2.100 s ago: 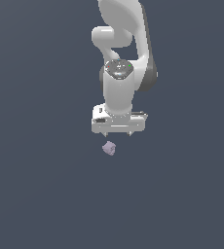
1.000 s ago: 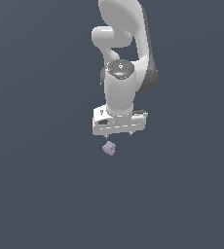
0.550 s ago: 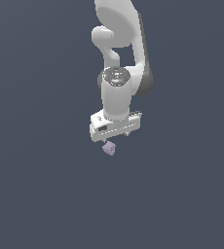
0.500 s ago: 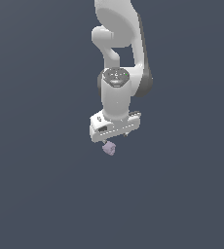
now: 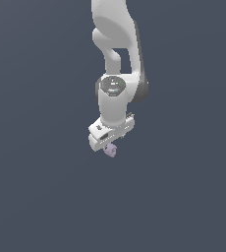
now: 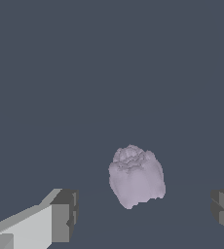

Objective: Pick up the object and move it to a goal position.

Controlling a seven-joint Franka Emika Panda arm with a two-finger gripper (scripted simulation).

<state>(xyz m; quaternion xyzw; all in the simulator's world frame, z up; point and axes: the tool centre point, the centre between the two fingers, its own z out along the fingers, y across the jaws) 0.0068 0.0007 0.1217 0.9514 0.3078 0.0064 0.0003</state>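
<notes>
The object (image 5: 111, 150) is a tiny pale lilac-grey faceted lump lying on the dark grey floor. In the exterior view it shows just under the white gripper (image 5: 108, 144), which hangs right over it and hides part of it. In the wrist view the object (image 6: 136, 177) lies between the two dark fingertips (image 6: 65, 215), with clear gaps on both sides. The gripper (image 6: 145, 209) is open and touches nothing.
A plain dark grey floor (image 5: 41, 197) fills both views. The white arm (image 5: 116, 59) rises from the gripper toward the top of the exterior view.
The arm has lowered and turned slightly. The gripper has come down from above the object to right over it, straddling it. The object has not moved.
</notes>
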